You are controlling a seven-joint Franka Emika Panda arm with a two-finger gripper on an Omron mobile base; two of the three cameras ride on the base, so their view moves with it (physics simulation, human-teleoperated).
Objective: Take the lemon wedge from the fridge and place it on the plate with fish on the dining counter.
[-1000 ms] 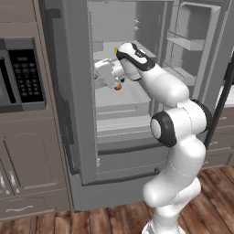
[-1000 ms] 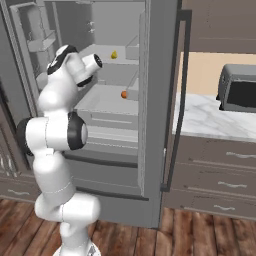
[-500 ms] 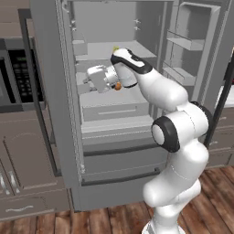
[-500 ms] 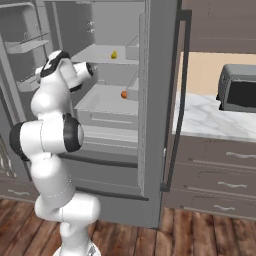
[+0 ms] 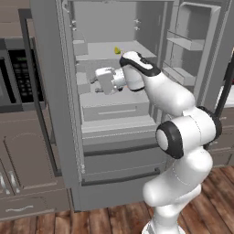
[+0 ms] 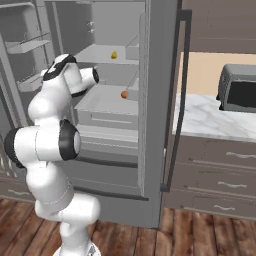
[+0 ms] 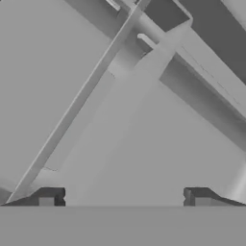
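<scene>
We judge the task to be in its early part. The fridge (image 5: 114, 114) stands with both doors swung open, so the way in is made, and our arm reaches into it at the level of the middle shelf (image 6: 107, 102). Everything else is left: the grasp, the carry, and the placing on the plate with fish on the dining desk.

Our end effector (image 5: 97, 82) points toward the fridge's left inner wall. In the hand view its two fingertips (image 7: 47, 197) stand wide apart with nothing between them, only bare grey fridge surfaces ahead.

A small orange ball (image 6: 124, 94) lies on the middle shelf, near the end effector's own level.

The lemon wedge (image 5: 117, 50) rests untouched on the upper shelf, above the end effector and further back.
</scene>
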